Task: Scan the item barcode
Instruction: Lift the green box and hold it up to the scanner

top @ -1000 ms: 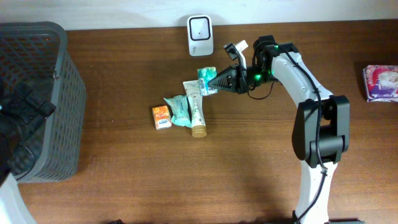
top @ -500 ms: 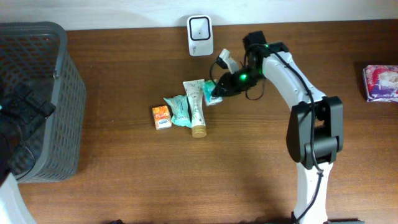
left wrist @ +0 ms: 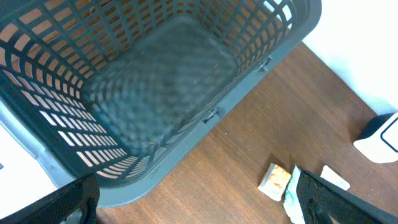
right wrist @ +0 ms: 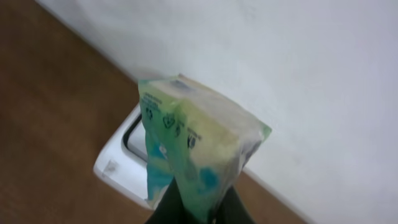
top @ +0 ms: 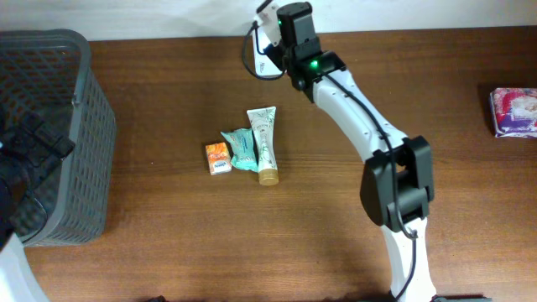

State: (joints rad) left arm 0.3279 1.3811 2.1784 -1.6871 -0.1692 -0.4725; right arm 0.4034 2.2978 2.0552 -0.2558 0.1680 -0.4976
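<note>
Wooden table (top: 336,235), white wall behind. Right gripper (right wrist: 198,202): clamped on green packet (right wrist: 193,143), long axis straight out from jaws, white scanner (right wrist: 127,165) just beyond. Left gripper (left wrist: 205,199): spread wide, empty, above basket (left wrist: 261,65), well apart.

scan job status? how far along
Done: the green pack is off the table, with the right gripper shut on it. In hand: the pack is held right by the white scanner. Left: no scan confirmation is visible. The tube, teal pouch and orange box lie on the table. The left gripper hangs open over the basket.
</note>
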